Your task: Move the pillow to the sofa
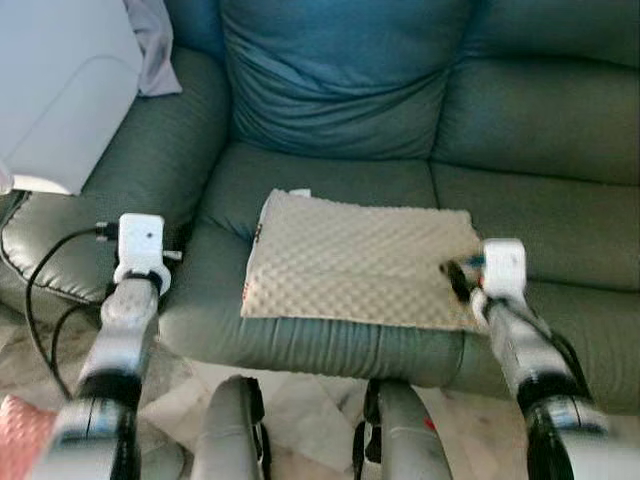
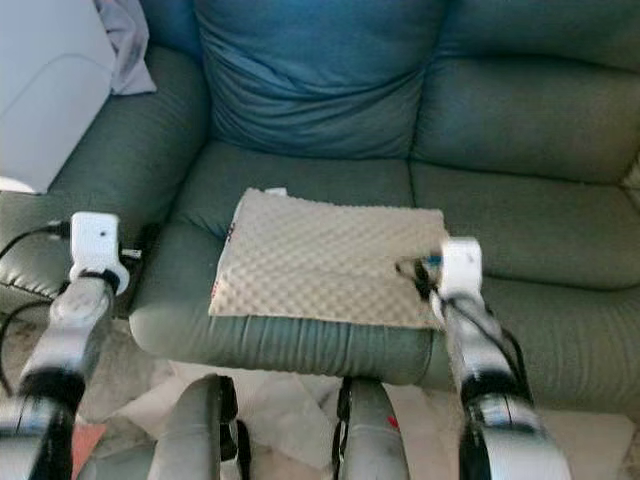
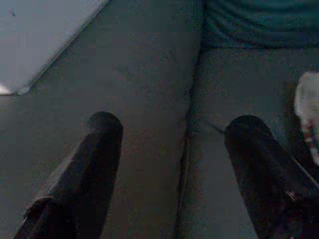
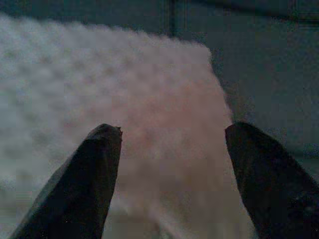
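Left eye view shows the pillow [image 1: 360,265] lying flat on the seat of the green sofa [image 1: 520,120], in the middle of the frame. It is a beige, bumpy rectangle. Its long axis runs from left to right across the frame, along the front edge of the seat cushion, and its short sides point toward the two armrests. One long edge lies just at the front edge of the seat; the other long edge points to the backrest.

My right pincer [image 4: 169,144] is at the right end of the pillow, in the lower right part of the frame. In the right wrist view my two black fingers [image 4: 84,184] stand apart, released, and the bumpy pillow surface lies between and beyond them. If the tips touch the fabric I cannot tell.

My left pincer [image 3: 172,149] is in the lower left of the frame, near the left armrest, well apart from the left end of the pillow. In the left wrist view its fingers are spread, with nothing between them but the seam of armrest and seat; a small bit of the pillow shows at the right edge.

A white box [image 1: 60,90] sits in the upper left, with a grey cloth [image 1: 155,45] beside it on the armrest.
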### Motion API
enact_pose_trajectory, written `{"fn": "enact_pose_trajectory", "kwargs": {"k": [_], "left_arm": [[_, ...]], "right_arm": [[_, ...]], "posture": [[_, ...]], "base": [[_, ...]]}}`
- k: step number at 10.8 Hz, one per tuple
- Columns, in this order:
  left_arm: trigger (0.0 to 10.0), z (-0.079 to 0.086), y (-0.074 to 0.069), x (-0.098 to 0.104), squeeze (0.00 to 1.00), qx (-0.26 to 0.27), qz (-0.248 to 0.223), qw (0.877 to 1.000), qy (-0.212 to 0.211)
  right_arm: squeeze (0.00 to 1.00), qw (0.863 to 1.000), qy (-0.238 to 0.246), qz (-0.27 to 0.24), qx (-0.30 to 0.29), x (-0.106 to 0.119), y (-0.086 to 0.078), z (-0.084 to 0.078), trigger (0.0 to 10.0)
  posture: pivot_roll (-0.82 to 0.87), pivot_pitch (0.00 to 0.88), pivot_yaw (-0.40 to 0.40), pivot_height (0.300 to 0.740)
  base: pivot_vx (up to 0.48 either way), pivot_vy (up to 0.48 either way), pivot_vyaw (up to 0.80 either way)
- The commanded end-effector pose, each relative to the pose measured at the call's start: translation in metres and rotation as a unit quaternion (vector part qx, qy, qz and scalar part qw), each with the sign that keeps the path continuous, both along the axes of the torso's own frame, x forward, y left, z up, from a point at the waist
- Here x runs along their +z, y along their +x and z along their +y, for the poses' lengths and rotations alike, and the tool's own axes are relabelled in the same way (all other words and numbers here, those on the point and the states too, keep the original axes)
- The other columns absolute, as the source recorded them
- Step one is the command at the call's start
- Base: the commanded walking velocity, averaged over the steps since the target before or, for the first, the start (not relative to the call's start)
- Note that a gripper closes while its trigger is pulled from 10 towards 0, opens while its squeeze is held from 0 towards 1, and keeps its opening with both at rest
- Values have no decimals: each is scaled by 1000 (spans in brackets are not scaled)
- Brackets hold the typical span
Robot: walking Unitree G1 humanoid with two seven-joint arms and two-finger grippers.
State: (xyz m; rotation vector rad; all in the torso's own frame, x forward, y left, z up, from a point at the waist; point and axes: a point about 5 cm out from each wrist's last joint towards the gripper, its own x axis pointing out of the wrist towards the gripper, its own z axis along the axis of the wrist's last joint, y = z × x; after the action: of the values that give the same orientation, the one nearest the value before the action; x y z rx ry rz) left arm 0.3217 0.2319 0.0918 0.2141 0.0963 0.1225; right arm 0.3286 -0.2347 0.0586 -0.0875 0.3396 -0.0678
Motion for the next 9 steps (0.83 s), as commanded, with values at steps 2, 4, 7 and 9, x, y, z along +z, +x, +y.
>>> {"fn": "enact_pose_trajectory", "kwargs": {"k": [2, 4, 7, 9], "left_arm": [[10000, -7, -9, 5, 1000, -11, -3, 1000, -5], [10000, -19, -20, 10, 1000, -25, -5, 1000, -8], [10000, -37, -47, 19, 0, -48, -4, 999, -9], [10000, -40, -78, 6, 0, -61, 36, 997, -6]], "right_arm": [[1000, 1000, 8, 14, 17, -6, 0, 9, 10000], [1000, 1000, 4, 9, 25, -4, 6, 20, 10000], [1000, 997, -47, -29, -52, 8, -2, -10, 10000], [1000, 992, -73, 7, -99, -2, -17, -35, 10000]], "posture": [[4, 214, -24, 635], [9, 213, -26, 635], [-1, 196, -32, 635], [2, 191, -31, 635]], "base": [[0, 0, 0], [0, 0, 0], [0, 0, 0], [0, 0, 0]]}}
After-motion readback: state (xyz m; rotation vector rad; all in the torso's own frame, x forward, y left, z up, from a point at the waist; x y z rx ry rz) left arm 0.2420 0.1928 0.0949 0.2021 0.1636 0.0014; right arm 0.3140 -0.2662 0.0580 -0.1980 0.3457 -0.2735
